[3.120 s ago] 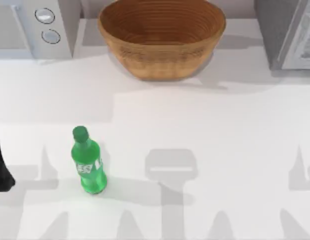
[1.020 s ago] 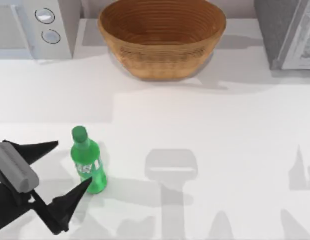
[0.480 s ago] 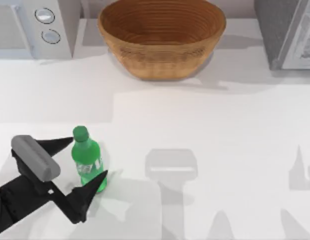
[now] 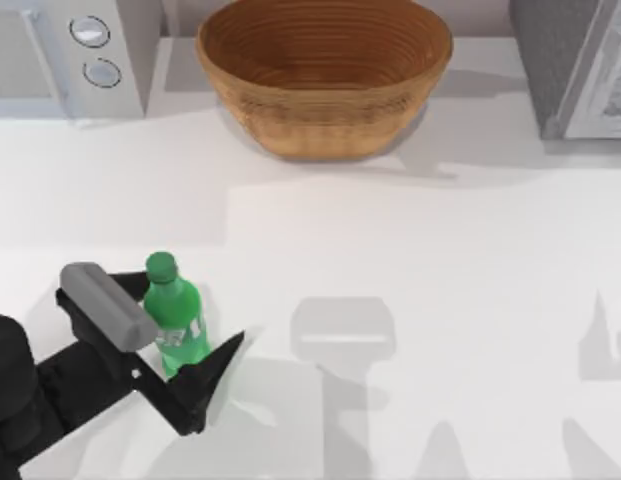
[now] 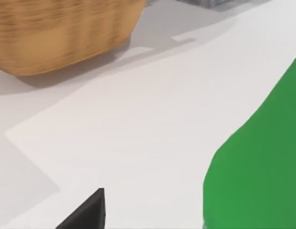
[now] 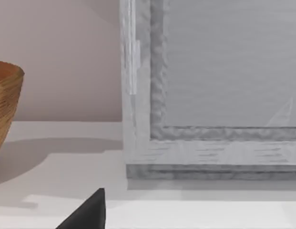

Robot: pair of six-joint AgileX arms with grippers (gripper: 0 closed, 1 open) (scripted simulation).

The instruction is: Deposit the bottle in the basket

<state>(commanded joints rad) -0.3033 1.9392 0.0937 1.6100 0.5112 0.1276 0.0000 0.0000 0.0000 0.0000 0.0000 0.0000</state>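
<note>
The green bottle (image 4: 177, 322) stands upright on the white table at the front left. My left gripper (image 4: 190, 312) is open around it: one finger (image 4: 125, 287) lies behind the neck, the other (image 4: 212, 368) in front of the base, both apart from the bottle. In the left wrist view the bottle (image 5: 262, 162) looms close, with the wicker basket (image 5: 57, 33) beyond it. The basket (image 4: 325, 75) sits at the back centre, upright and with nothing inside. A dark part of my right gripper (image 6: 90, 213) faces a grey appliance.
A white appliance with two knobs (image 4: 85, 55) stands at the back left. A grey appliance (image 4: 575, 65) stands at the back right, right of the basket. Bare white table (image 4: 390, 260) stretches from the bottle to the basket.
My left arm has come in from the left edge and slid right until its open fingers straddle the bottle. The bottle has stayed in place.
</note>
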